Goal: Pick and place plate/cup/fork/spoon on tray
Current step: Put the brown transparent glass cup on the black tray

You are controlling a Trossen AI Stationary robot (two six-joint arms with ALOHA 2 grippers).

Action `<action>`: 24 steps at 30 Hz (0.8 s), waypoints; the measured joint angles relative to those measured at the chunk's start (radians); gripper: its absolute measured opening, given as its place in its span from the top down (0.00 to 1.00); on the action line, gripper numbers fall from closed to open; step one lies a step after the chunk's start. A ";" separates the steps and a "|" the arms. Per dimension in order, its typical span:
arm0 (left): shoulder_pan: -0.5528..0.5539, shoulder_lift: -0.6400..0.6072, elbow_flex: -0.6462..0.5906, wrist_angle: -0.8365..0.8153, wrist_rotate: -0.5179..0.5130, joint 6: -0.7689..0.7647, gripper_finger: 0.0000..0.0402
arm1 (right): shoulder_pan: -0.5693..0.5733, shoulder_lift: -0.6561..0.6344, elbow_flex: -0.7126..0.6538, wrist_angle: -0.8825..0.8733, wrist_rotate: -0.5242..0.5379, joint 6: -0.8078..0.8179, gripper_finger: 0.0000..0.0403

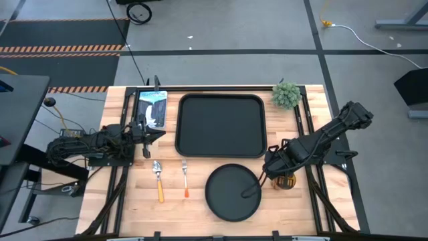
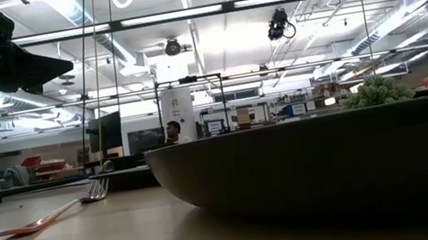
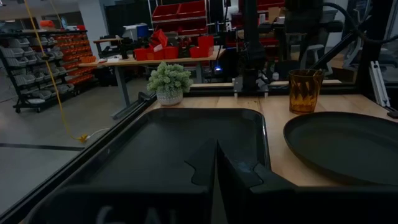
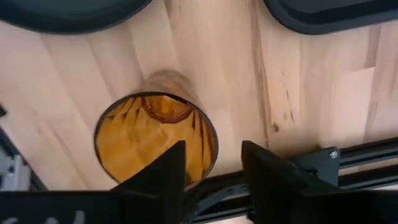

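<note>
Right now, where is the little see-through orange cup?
In the high view the small translucent amber cup stands on the wooden table's right side, just right of the round black plate, directly under the right gripper.

A small green potted plant [image 1: 286,94] stands on the wooden table [image 1: 307,207] at its far edge, well beyond the right arm's fingers; a blue-and-white packet [image 1: 152,107] lies flat just beyond the left arm's fingers. Out past the table a white cable [image 1: 364,37] with a yellow plug trails over the grey floor; red bins [image 3: 180,46] crowd a workbench in the room behind.
</note>
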 joint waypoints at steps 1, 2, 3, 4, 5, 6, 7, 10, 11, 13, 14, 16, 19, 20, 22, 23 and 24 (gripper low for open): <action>0.000 0.000 0.000 0.000 0.000 0.000 0.94 | 0.000 -0.003 -0.010 0.004 0.001 -0.009 0.59; 0.000 0.000 0.000 0.000 0.000 0.000 0.94 | 0.000 -0.007 -0.023 0.006 0.001 -0.013 0.59; 0.000 0.000 0.000 0.001 0.000 0.000 0.94 | 0.000 -0.012 -0.039 0.011 0.001 -0.017 0.59; 0.000 0.000 0.000 0.002 0.000 0.000 0.94 | 0.000 -0.019 -0.055 0.015 0.001 -0.018 0.59; 0.000 0.000 0.000 0.002 0.000 0.000 0.94 | 0.000 -0.025 -0.070 0.020 -0.001 -0.022 0.59; 0.000 0.000 0.000 0.002 0.000 0.000 0.94 | 0.000 -0.030 -0.085 0.034 -0.006 -0.031 0.59; 0.000 0.000 0.000 0.002 0.000 0.000 0.94 | 0.001 -0.035 -0.098 0.049 -0.015 -0.039 0.60; 0.000 0.000 0.000 0.002 0.000 0.000 0.94 | 0.002 -0.052 -0.120 0.088 -0.027 -0.061 0.60; 0.000 0.000 0.000 0.002 0.000 0.000 0.94 | 0.002 -0.054 -0.122 0.089 -0.027 -0.064 0.60; 0.000 0.000 0.000 0.003 0.000 0.000 0.94 | 0.002 -0.055 -0.122 0.092 -0.026 -0.071 0.60; 0.000 0.000 0.000 0.002 0.000 0.000 0.94 | 0.002 -0.055 -0.122 0.091 -0.025 -0.076 0.60; 0.000 0.000 0.000 0.002 0.000 0.000 0.94 | 0.006 -0.055 -0.127 0.099 -0.016 -0.089 0.60; 0.000 0.000 0.000 0.002 0.000 0.000 0.94 | 0.020 -0.054 -0.158 0.138 -0.007 -0.102 0.60; 0.000 0.000 0.000 0.002 0.000 0.000 0.94 | 0.023 -0.054 -0.171 0.153 -0.008 -0.106 0.60; 0.000 0.000 0.000 0.002 0.000 0.000 0.94 | 0.028 -0.054 -0.198 0.178 -0.024 -0.109 0.60; 0.000 0.000 0.000 0.002 0.000 0.000 0.94 | 0.029 -0.054 -0.210 0.187 -0.031 -0.109 0.60; 0.000 0.000 0.000 0.002 0.000 0.000 0.94 | 0.029 -0.054 -0.221 0.195 -0.033 -0.109 0.60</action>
